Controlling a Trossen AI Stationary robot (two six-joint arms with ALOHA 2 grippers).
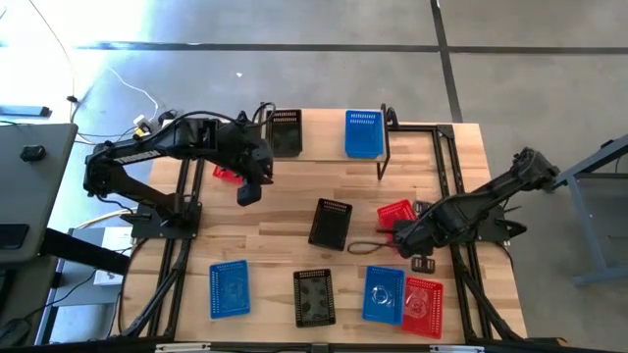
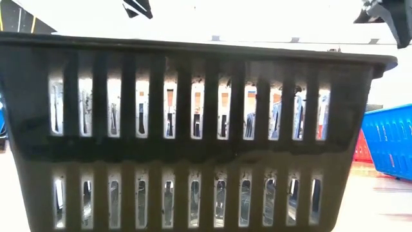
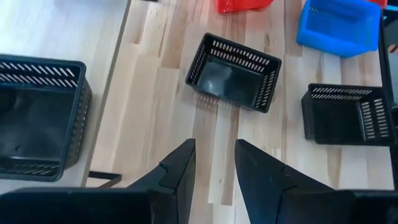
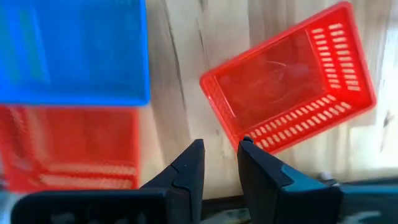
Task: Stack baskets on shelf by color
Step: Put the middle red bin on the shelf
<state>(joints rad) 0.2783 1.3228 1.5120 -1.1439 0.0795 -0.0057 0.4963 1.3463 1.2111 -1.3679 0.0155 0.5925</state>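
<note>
The shelf [image 1: 324,137] stands along the far edge and carries a black basket [image 1: 285,132] and a blue basket [image 1: 363,133]. A black basket [image 1: 330,224] sits mid-table, and a tilted red basket [image 1: 397,213] lies to its right. My left gripper [image 1: 247,191] hovers open in front of the shelf, and its wrist view shows the mid-table black basket [image 3: 233,71] ahead of it. My right gripper [image 4: 221,149] is open, with one fingertip overlapping the near corner of the red basket [image 4: 289,87] in its wrist view. My right gripper comes from above, and I cannot tell how high it is over the rim [image 4: 239,134] of the red basket or whether it touches. The basket rests flat on the table.
Along the near edge sit a blue basket [image 1: 229,288], a black basket [image 1: 314,297], a second blue one [image 1: 384,294] and a red one [image 1: 424,306]. Part of another red basket [image 1: 224,174] shows under the left arm. Bare wood lies left of the mid-table black basket.
</note>
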